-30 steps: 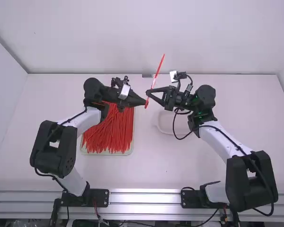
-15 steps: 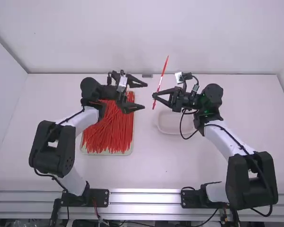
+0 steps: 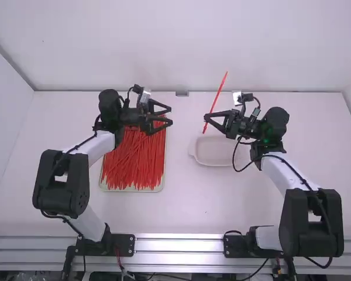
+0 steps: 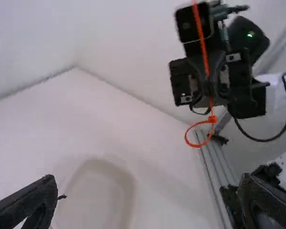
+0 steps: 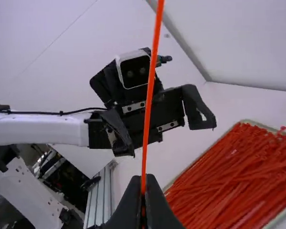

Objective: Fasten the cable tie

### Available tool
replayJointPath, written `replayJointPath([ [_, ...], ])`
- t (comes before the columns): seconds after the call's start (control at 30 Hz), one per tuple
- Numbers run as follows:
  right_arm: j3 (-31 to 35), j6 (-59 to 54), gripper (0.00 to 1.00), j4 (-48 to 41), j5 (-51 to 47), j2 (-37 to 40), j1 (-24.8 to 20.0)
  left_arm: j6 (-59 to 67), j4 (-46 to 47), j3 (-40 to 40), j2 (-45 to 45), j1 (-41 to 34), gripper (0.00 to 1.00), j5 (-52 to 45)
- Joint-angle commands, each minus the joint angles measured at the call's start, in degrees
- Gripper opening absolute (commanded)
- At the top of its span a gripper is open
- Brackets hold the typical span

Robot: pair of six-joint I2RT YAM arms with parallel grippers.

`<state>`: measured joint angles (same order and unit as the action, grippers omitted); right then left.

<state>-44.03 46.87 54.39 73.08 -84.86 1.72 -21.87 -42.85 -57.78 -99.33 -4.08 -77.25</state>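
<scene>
Above the far left corner of the shallow white dish (image 3: pixel 194 154), the right gripper (image 3: pixel 208 120) hung in the air with its fingers (image 5: pixel 133 200) clenched on a single red cable tie (image 3: pixel 217 98). The tie stood nearly upright, its long strap slanting up and away from the dish. In the left wrist view, the tie's (image 4: pixel 203 57) lower end, below the fingers, curled into a small loop. To the left of the dish, and well apart from the tie, the left gripper (image 3: pixel 167 116) was raised off the tabletop (image 3: pixel 316 146), fingers spread wide and grasping nothing, pointing toward the dish. Under that gripper, just left of the dish, a flat tray (image 3: pixel 132 189) lay on the tabletop, heaped with a pile of red cable ties (image 3: pixel 134 158) running lengthwise along it.
</scene>
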Motion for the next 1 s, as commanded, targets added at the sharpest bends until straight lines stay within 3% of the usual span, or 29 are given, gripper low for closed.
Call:
replayJointPath([
  [0.0, 1.6, -0.9, 0.0, 0.2, -0.1, 0.5, -1.0, 5.5, 4.8, 0.3, -0.2, 0.0, 0.99, 4.8],
  [0.23, 5.5, -6.0, 0.0, -3.1, -5.1, 0.5, -2.6, 14.1, 18.5, 0.3, -0.2, -0.1, 0.99, 6.4],
  [0.53, 6.5, -18.9, 0.0, -19.3, -16.0, 0.5, -1.6, 20.9, 29.2, 0.3, -0.2, 0.3, 0.99, 6.4],
  [0.97, 6.6, -27.9, 0.0, -36.4, -43.6, 0.5, 3.6, 25.3, 39.4, 0.3, -0.2, 0.2, 0.99, 12.4],
])
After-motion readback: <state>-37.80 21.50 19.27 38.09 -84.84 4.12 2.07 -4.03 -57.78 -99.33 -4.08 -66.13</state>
